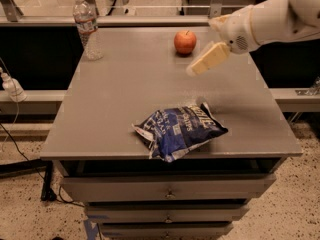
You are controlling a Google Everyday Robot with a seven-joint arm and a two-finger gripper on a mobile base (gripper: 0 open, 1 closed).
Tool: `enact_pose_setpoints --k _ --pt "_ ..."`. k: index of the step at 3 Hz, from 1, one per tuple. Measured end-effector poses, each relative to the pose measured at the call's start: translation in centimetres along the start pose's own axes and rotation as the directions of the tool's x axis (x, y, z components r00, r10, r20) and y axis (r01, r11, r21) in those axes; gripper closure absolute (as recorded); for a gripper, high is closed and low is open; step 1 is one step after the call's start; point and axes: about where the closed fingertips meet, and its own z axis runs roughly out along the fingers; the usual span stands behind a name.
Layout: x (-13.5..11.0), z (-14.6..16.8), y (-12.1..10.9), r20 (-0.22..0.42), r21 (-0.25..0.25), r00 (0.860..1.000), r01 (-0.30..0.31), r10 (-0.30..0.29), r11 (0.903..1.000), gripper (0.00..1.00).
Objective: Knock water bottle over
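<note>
One water bottle (86, 28), one apple (185, 42), one bag (179, 130); claw (196, 69) near apple, grip unclear

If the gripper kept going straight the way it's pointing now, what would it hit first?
Most likely bare tabletop near the chip bag, though depth is unclear. The gripper, beside the apple, slants down and left; the water bottle stands well off that line.

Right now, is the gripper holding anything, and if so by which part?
Nothing is held. The gripper hangs empty above the table, just right of the apple; the water bottle stands upright at the far left corner, untouched.
</note>
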Motion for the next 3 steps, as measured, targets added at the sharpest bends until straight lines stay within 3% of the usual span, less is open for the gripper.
enact_pose_setpoints --k 1,2,3 --pt "-3.3 4.0 0.3 0.143 -0.036 0.989 -0.021 0.026 0.9991 0.0" --pt "-7.2 7.6 1.1 0.243 -0.07 0.97 -0.012 0.028 0.9975 0.0" --pt "-11.1 11.4 2.3 0.304 -0.104 0.953 0.03 0.003 0.9941 0.0"
